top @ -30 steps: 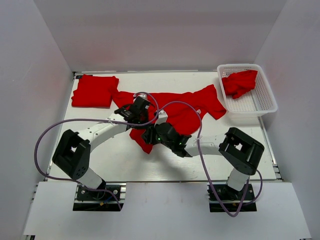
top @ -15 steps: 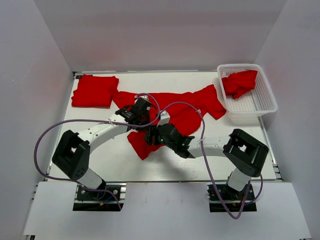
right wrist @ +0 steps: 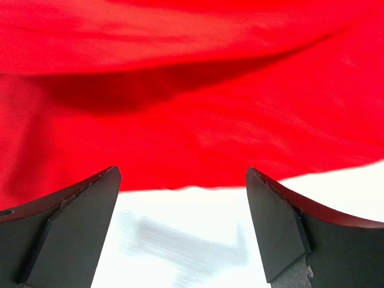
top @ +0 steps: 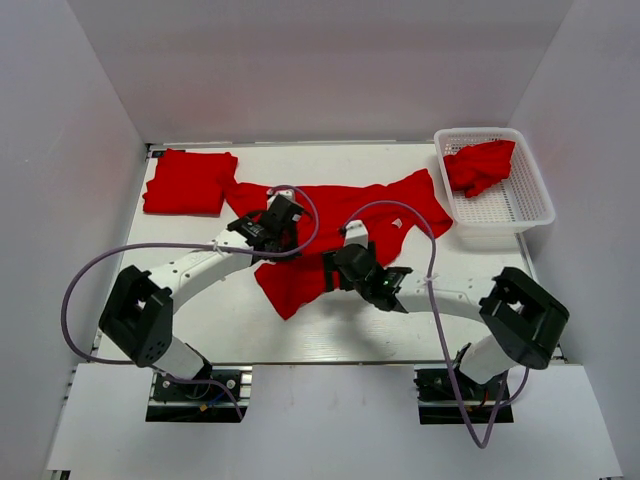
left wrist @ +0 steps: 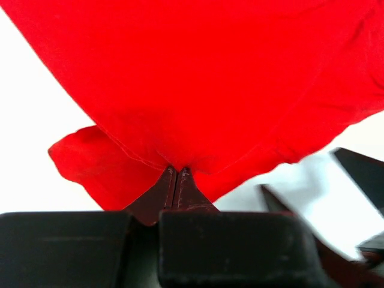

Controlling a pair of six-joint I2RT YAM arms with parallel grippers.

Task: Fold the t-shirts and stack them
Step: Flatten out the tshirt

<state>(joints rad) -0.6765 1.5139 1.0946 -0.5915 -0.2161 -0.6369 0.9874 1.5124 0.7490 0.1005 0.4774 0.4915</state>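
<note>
A red t-shirt (top: 372, 208) lies spread and rumpled across the middle of the table, one flap (top: 290, 285) hanging toward the near side. My left gripper (top: 281, 231) is shut on a pinch of this cloth (left wrist: 198, 90), its jaws pressed together at the fabric's edge (left wrist: 177, 170). My right gripper (top: 329, 275) is open just right of the flap, with only bare table between its fingers (right wrist: 90, 210); the red cloth (right wrist: 192, 120) starts just beyond their tips. A folded t-shirt (top: 190, 182) rests at the back left. Another t-shirt (top: 480, 165) sits crumpled in the basket.
The white mesh basket (top: 520, 205) stands at the back right corner. White walls close in the table on three sides. Purple cables loop from both arms over the middle of the table (top: 330, 215).
My right gripper has opened, let go of the shirt and drawn back to the right. The freed flap now lies on the table. The left gripper has hardly moved.
</note>
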